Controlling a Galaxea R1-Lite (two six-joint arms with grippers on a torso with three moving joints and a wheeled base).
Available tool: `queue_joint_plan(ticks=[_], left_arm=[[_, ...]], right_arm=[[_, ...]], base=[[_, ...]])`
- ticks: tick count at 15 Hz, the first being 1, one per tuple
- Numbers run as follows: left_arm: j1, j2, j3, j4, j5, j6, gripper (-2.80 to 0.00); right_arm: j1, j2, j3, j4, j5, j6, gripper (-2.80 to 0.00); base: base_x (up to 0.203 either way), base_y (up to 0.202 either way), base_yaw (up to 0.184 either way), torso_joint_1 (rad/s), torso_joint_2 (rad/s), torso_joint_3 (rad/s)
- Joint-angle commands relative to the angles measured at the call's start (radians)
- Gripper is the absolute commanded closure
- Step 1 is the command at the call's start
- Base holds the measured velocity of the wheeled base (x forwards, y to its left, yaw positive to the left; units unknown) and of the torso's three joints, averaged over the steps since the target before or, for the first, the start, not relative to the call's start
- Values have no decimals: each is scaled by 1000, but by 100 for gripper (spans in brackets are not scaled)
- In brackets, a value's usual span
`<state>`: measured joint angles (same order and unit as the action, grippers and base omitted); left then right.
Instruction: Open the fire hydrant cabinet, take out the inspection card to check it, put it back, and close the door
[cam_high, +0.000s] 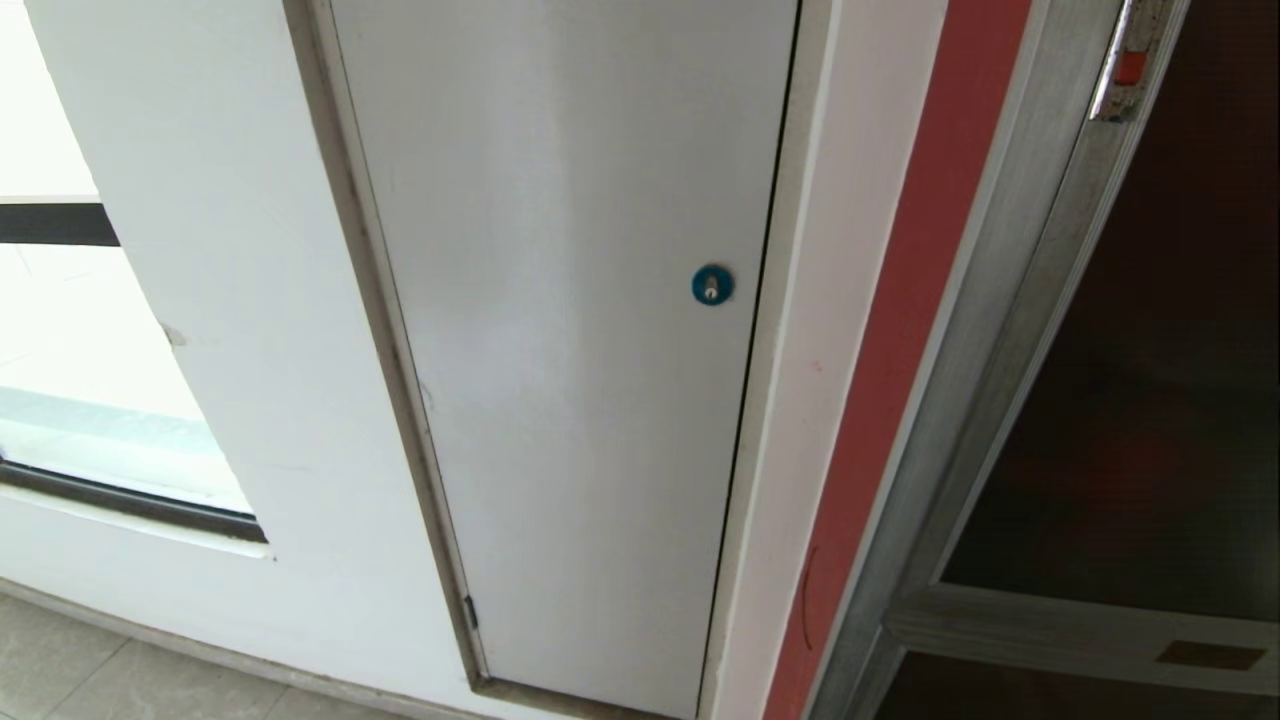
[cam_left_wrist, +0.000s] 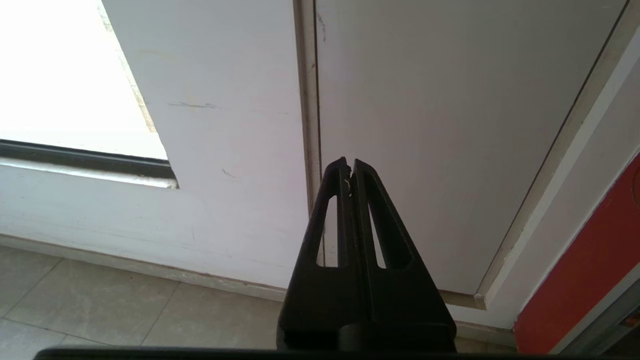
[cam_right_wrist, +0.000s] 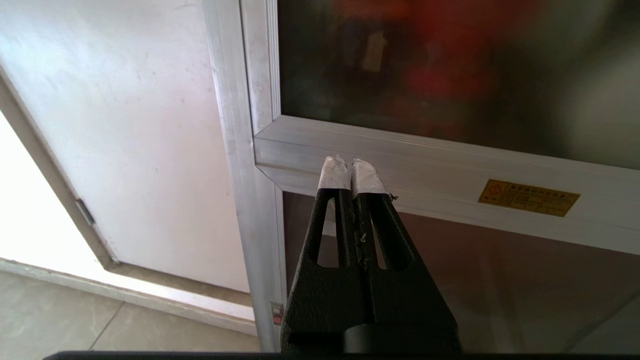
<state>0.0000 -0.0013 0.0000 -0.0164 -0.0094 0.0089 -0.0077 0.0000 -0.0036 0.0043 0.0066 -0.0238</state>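
Fire hydrant cabinet (cam_high: 1010, 330) at right of head frame, door (cam_high: 1150, 350) closed; left gripper (cam_left_wrist: 350, 167) and right gripper (cam_right_wrist: 352, 167) fingers pressed together, empty.

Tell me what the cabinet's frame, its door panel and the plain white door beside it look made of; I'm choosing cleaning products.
Frame: likely brushed aluminium, silver with fine lengthwise lines and a dull sheen.
Door panel: apparently dark tinted glass, smooth, with blurred red shapes showing through.
White door: probably painted metal or laminate; flat, matte, faintly scuffed. Its round lock has a blue surround, perhaps plastic.
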Motion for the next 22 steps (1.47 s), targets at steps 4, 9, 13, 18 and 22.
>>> queue_joint_plan(ticks=[4, 9, 13, 18, 22], left_arm=[[0, 1, 6, 0, 0, 0, 0], [0, 1, 6, -2, 0, 0, 0], [0, 1, 6, 0, 0, 0, 0], [0, 1, 6, 0, 0, 0, 0], [0, 1, 6, 0, 0, 0, 0]], right_arm=[[0, 33, -160, 86, 11, 0, 0], [0, 323, -441, 131, 123, 2, 0], [0, 627, -726, 135, 336, 3, 0], [27, 992, -1066, 137, 461, 11, 0], [73, 1205, -1344, 151, 466, 73, 0]], base=[[0, 0, 0, 0, 0, 0], [0, 0, 0, 0, 0, 0], [0, 0, 0, 0, 0, 0], [0, 0, 0, 0, 0, 0], [0, 0, 0, 0, 0, 0]])
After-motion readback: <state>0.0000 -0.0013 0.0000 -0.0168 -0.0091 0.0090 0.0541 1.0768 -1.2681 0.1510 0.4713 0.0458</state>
